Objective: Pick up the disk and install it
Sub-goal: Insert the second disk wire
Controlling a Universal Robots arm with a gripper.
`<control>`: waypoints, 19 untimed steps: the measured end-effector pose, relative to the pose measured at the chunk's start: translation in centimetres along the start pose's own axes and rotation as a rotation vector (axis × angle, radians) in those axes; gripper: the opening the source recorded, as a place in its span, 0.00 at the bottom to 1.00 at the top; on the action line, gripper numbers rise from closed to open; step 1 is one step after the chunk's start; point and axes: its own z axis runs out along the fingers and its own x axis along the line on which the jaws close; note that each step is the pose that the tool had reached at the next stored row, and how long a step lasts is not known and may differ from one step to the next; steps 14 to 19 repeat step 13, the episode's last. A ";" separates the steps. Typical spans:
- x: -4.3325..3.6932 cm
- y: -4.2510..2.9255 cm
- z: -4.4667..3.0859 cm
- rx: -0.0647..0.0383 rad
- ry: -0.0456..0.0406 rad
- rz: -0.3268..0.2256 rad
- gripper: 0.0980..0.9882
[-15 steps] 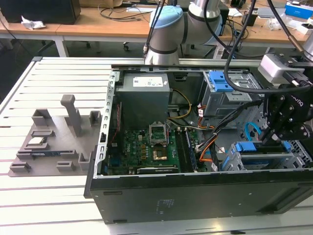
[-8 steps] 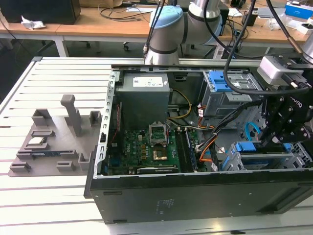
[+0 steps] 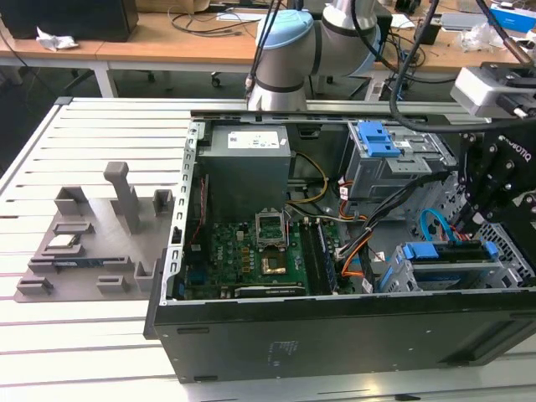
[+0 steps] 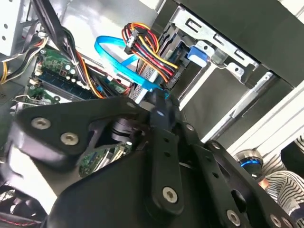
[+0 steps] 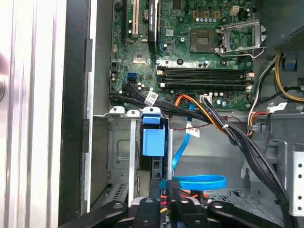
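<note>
The disk (image 3: 444, 251) stands on edge in the metal drive cage (image 3: 419, 280) at the exterior view's right end of the open computer case, its blue frame level with the cage top. In the first wrist view the blue frame end of the disk (image 5: 153, 140) faces the motherboard, inside the cage (image 5: 121, 156). My gripper (image 3: 473, 228) reaches down onto the disk's other end. Its black linkages close in around the disk's narrow edge in both wrist views, gripper (image 5: 165, 202) and gripper (image 4: 159, 107), and it is still closing on the disk.
A blue data cable (image 5: 197, 181) and a bundle of power wires (image 5: 228, 128) run right beside the cage. The motherboard (image 3: 251, 251), a grey box with a white sticker (image 3: 247, 163) and an upper bay with a blue latch (image 3: 377, 138) fill the case. A grey fixture (image 3: 92, 243) lies on the table.
</note>
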 end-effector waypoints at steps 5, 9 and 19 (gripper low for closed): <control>-0.24 0.04 -1.15 0.001 0.0000 0.000 0.01; -0.24 0.05 -1.18 0.001 0.0000 0.000 0.01; -0.24 0.05 -1.18 0.001 0.0000 0.000 0.01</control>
